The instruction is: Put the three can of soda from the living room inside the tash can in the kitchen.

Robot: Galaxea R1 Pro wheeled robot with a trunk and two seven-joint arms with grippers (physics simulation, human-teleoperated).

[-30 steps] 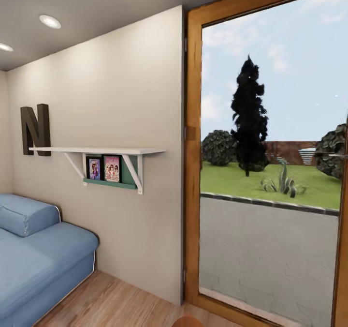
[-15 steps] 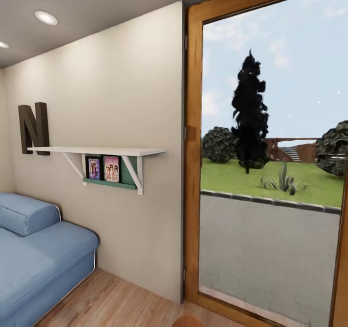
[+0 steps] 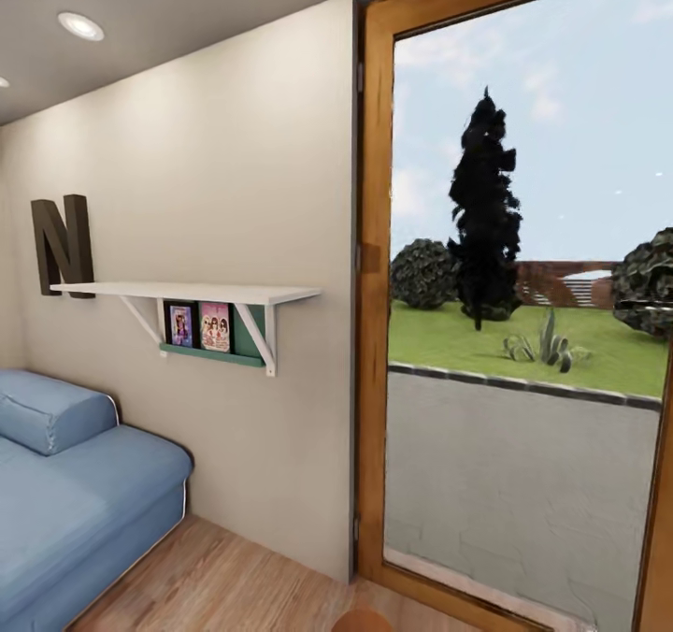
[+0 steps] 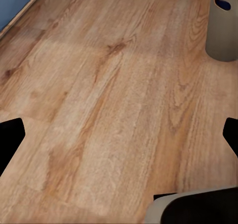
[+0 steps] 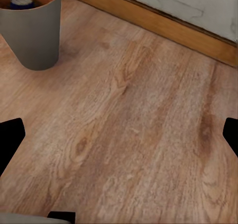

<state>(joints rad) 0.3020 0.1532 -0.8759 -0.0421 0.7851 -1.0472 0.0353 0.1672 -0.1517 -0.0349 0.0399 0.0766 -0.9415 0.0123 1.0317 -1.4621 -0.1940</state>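
Can (image 5: pixel 22 1): one, blue-topped, lying inside the grey bin (image 5: pixel 34 40) on the wood floor (image 5: pixel 139 124), seen from the right wrist. The left wrist view catches the same bin (image 4: pixel 223 30) from the side, something blue showing through its handle hole, plus a corner of the blue sofa (image 4: pixel 15 0). Both the left gripper (image 4: pixel 119 134) and right gripper (image 5: pixel 119 134) hang spread wide and hold nothing. The head view looks higher: one sofa (image 3: pixel 75 492), one white shelf (image 3: pixel 187 292), two small pictures (image 3: pixel 198 325) under it, one letter N (image 3: pixel 64 244), and a glass door (image 3: pixel 523 333).
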